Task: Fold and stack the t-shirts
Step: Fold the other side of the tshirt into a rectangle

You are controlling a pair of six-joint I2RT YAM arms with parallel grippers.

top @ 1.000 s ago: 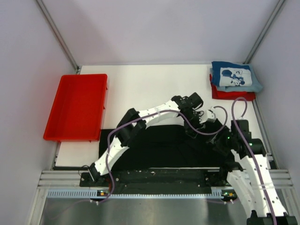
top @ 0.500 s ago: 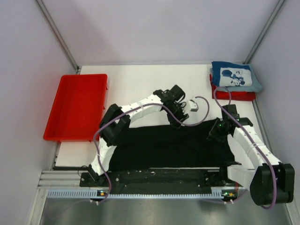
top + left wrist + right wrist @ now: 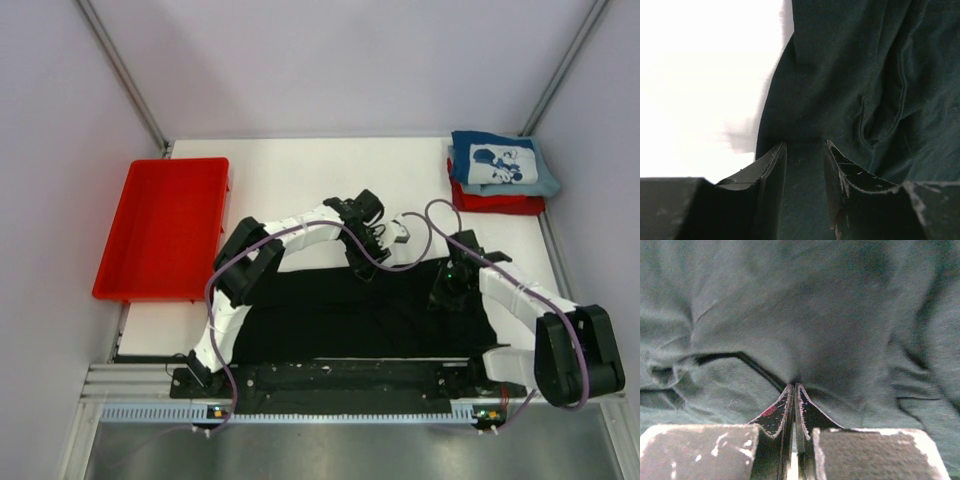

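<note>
The black t-shirt (image 3: 350, 315) lies spread across the near middle of the white table. My left gripper (image 3: 363, 262) is at its far edge; in the left wrist view its jaws (image 3: 804, 145) stand narrowly apart with black cloth (image 3: 850, 75) between them. My right gripper (image 3: 443, 297) is on the shirt's right part; its jaws (image 3: 794, 385) are pressed together, pinching a fold of the cloth (image 3: 790, 305). The folded blue t-shirt (image 3: 500, 165) with white cartoon print lies on the folded red t-shirt (image 3: 500, 204) at the far right corner.
A red plastic tray (image 3: 165, 225) stands at the left side of the table. Grey walls enclose the table on the left, far and right sides. A black and metal rail (image 3: 340, 385) with the arm bases runs along the near edge.
Both grippers have moved left. The right arm has come down onto the shirt. The black shirt's right side lies about as before.
</note>
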